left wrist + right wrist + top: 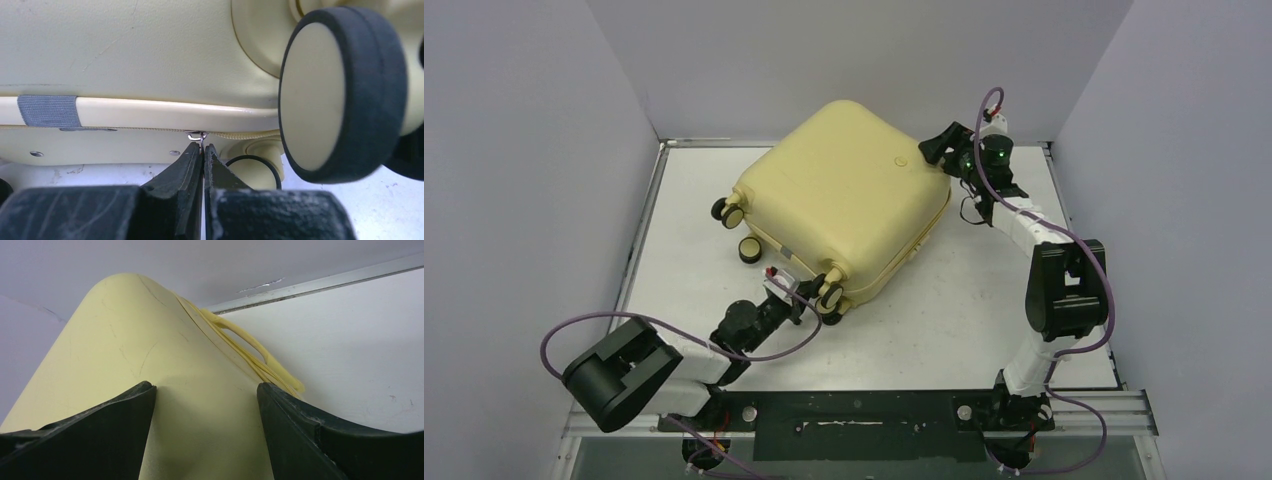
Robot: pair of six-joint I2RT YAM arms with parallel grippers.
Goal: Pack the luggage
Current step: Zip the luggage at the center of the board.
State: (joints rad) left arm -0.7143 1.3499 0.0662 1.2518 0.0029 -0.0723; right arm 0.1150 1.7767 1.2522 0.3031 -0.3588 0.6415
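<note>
The luggage [844,190] lies shut and flat on the tabletop [984,300], toward the far middle, with its wheeled end turned to the near left. The left arm [744,325] reaches that near corner, just beside a wheel [330,90], and its jaws are pressed together on the small metal zipper pull [196,135]. The seam runs sideways from there, so I'd guess any pull must follow it, while the right arm [1024,215] holds its jaws spread against the far right corner.
</note>
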